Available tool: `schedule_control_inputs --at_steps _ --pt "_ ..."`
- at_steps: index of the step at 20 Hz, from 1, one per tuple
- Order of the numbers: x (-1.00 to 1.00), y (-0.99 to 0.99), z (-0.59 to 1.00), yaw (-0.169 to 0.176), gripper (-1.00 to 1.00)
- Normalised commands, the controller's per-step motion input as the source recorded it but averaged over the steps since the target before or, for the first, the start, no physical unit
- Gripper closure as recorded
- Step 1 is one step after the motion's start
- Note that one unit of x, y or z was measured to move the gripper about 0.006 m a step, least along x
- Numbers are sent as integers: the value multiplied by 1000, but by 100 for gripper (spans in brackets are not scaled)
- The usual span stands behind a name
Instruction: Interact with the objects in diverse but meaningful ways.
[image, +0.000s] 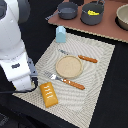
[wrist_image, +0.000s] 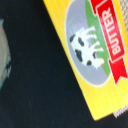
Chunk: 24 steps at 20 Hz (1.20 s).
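Exterior view, from its left to its right.

Franka arm — white, bulky, filling the left side; its wrist sits low over the left edge of the placemat. The gripper itself is hidden beneath the wrist housing, so I cannot tell whether the fingers are spread or pressed together; neither view shows them.

Placemat — pale woven rectangle on a black tabletop, set at an angle.

Bread block — orange-brown, scored on top, lying on the near-left corner of the placemat, just beside the arm's wrist.

Fork — orange handle, metal tines pointing toward the arm, lying along the near side of the plate.

Small carton — pale blue-white, upright at the far edge of the placemat.

Round tan plate — centre of the placemat, between fork and knife.

Knife — orange handle, on the far side of the plate.

Brown board — at the far right, carrying three vessels: a grey saucepan, a dark pot with yellow pieces inside, and a tan bowl cut by the frame edge.

Wrist view: butter box — yellow, with a grey oval bearing a cow and a red banner reading BUTTER, lying flat on the dark surface, close under the camera.
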Motion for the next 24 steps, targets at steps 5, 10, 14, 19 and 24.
schedule_control_inputs --at_steps 5,10,14,19,24 --pt "0 -117 -270 0 100" --pt "69 -119 -123 3 100" --pt "227 -110 165 0 100" --pt "214 -114 53 0 100" --pt "105 -72 141 24 100"
